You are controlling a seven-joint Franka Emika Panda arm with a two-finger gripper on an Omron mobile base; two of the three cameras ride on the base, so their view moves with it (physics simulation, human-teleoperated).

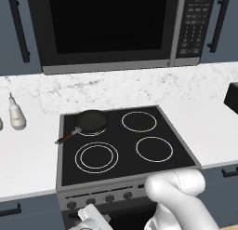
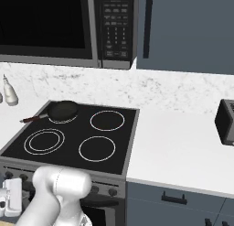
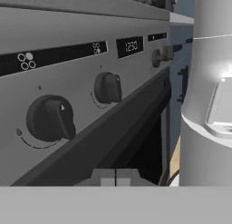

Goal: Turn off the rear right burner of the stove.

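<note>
Gripper (image 3: 116,177) is pinched fully closed on nothing, sitting low by the stove (image 1: 69,175) knobs (image 3: 50,119). Rear right burner (image 1: 139,121) looks black, pan (image 1: 91,120) rear left.

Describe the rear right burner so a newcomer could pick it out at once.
Find the stove, the black glass top under the microwave. The rear right burner is its back circle beside the frying pan: one thin white ring, black inside, uncovered.

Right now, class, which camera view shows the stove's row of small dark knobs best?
The hand view: the row of small dark round knobs on the grey stove front fills it close up, markings readable. The left base view shows them tiny along the front edge, and the right base view shows a few, partly behind the white arm.
</note>
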